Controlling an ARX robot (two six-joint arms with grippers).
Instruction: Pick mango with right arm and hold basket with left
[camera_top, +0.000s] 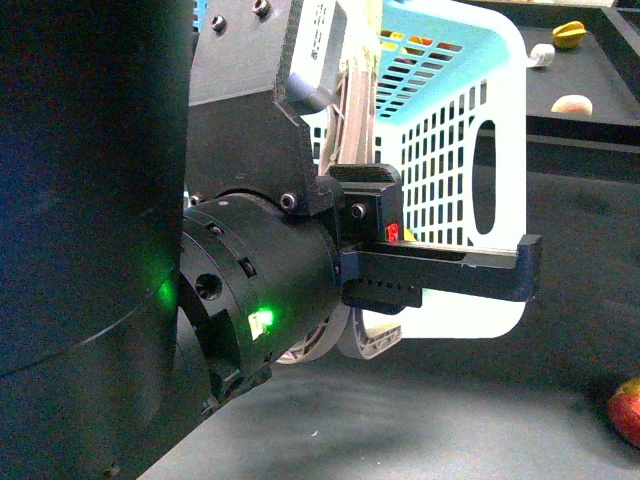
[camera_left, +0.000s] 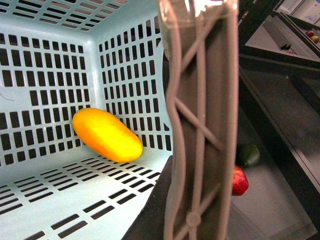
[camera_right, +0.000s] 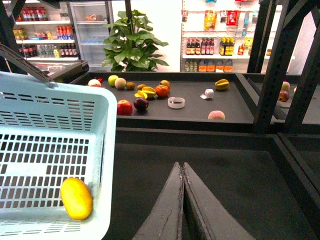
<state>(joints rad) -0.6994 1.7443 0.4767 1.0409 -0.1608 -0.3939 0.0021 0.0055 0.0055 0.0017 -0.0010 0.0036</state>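
- Surface (camera_top: 430, 420): dark and matte, lying under both pincers. A far surface (camera_right: 235, 107), well ahead of the right pincer, carries scattered fruit.
- Basket (camera_top: 500, 130): light turquoise with slotted walls and floor. The left pincer grips its near end. It sits beside the right pincer and apart from it.
- Handle (camera_left: 200, 125): grey-brown and ribbed. It runs right through the left pincer's grip, close against the basket's rim.
- Left pincer (camera_top: 505, 262): clamped on the basket at the rim and handle. One black finger (camera_top: 450, 272) lies flat along the outside of the end wall. The other finger is hidden.
- Right pincer (camera_right: 180, 167): its fingers are pressed together with nothing between them. It hangs over the bare dark surface.
- Mango (camera_left: 107, 135): smooth and yellow-orange. It lies on the basket's floor against a slotted wall, beyond the handle from the left pincer. It is clear of the right pincer, with the basket wall between them.
- Red fruit (camera_left: 240, 181): on the surface outside the basket, below the left pincer.
- Green fruit (camera_left: 248, 155): just beside the red fruit.
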